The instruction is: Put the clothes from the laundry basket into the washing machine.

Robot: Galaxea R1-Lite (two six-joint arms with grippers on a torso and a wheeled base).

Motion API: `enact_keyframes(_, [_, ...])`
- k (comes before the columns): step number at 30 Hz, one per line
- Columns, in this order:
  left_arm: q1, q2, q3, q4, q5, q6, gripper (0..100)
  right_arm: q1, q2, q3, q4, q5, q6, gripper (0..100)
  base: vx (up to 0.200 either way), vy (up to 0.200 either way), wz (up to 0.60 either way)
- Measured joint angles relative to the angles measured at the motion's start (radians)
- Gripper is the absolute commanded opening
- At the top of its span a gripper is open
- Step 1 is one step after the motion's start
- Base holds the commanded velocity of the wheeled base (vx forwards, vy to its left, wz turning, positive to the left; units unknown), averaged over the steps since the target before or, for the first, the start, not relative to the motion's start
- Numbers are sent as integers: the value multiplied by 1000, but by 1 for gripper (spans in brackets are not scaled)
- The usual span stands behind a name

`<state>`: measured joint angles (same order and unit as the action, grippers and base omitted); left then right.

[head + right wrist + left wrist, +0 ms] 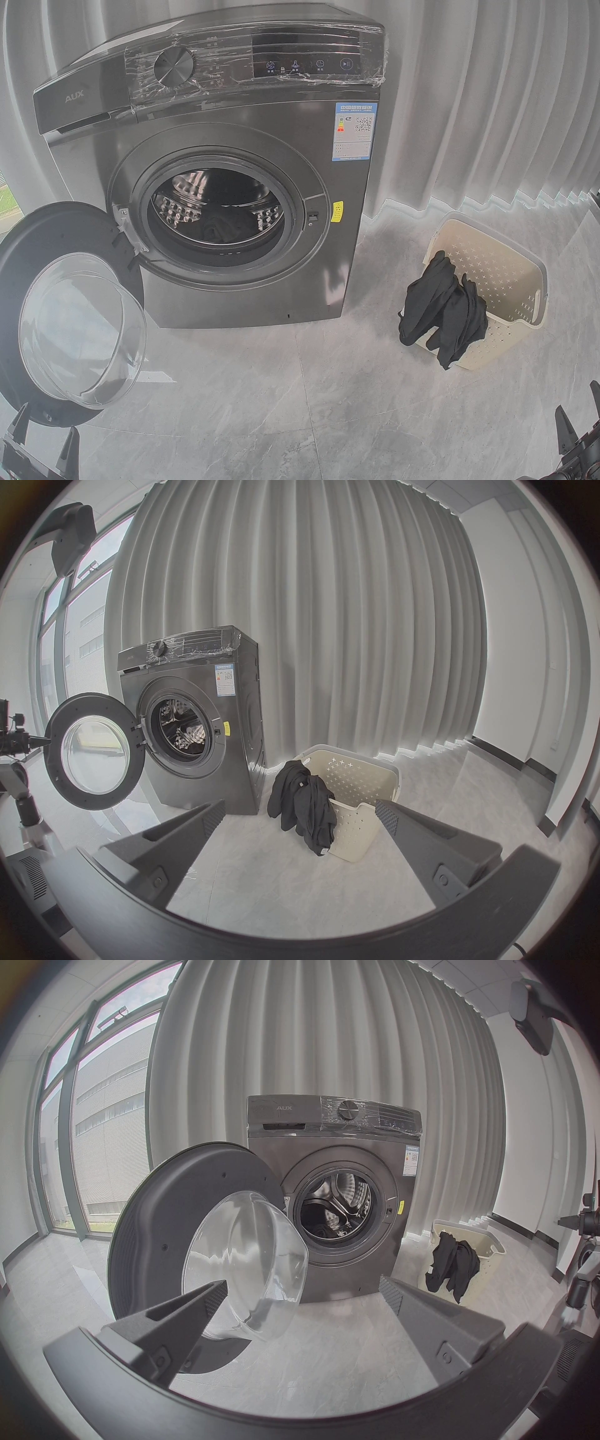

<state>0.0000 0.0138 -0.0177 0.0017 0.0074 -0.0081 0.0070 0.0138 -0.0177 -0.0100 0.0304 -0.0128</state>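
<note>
**Both grippers open and empty; clothes draped on the basket rim**

A grey tiled floor [350, 400] runs back to a pale pleated curtain [487, 94]. A window [106, 1116] lies on the robot's left. The washer [250, 125] stands against the curtain. Its door [56, 250] is swung fully open toward the left side, so the drum [219, 206] is exposed. A dark heap lies low in the drum; I cannot tell what it is.

The left gripper [301, 1285] has its fingers spread wide with nothing between them. The door's clear bowl is near and just ahead of these fingers. The drum mouth is farther beyond, well apart from them.

The right gripper [300, 805] also has its fingers released and empty. The basket [369, 780] is ahead of these fingers, apart from them. It sits on the floor near the washer's right side. The black clothes [294, 792] are draped over the basket rim nearest the fingers. They hang down its outer wall, on the washer's side of the basket. No finger touches the clothes or the basket.

In the head view the clothes [444, 309] hang over the cream basket [500, 269], between the washer and the right fingers.
</note>
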Motion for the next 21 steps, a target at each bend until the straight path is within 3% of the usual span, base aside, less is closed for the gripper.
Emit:
enact_keyframes(4, [0,0,0,0,-2,1,100,0,0,0,0,0,1,100,0,0,-600])
enact_keyframes(18, [0,1,0,0,0,1,100,0,1,0,0,0,1,100,0,0,0])
enact_keyframes(21, [0,1,0,0,0,2,100,2,1,0,0,0,1,100,200,0,0])
